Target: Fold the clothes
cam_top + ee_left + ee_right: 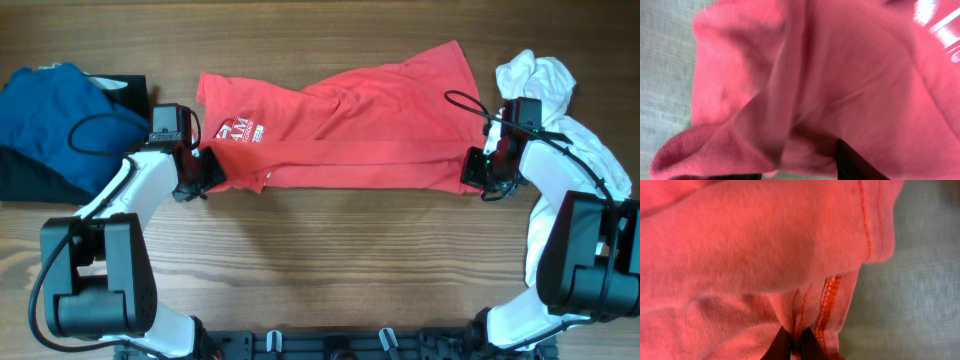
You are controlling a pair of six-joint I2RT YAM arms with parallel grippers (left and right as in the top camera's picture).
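Note:
The red T-shirt lies spread lengthwise across the table, its white lettering toward the left end. My left gripper sits at the shirt's near left corner. In the left wrist view red cloth fills the frame, and the gripper has its dark fingers standing apart with bunched cloth between them. My right gripper is at the near right corner. Up close, this gripper is shut on the stitched hem of the shirt.
A blue garment lies over a black one at the far left. A crumpled white garment lies at the right, behind my right arm. Bare wooden table stretches in front of the shirt.

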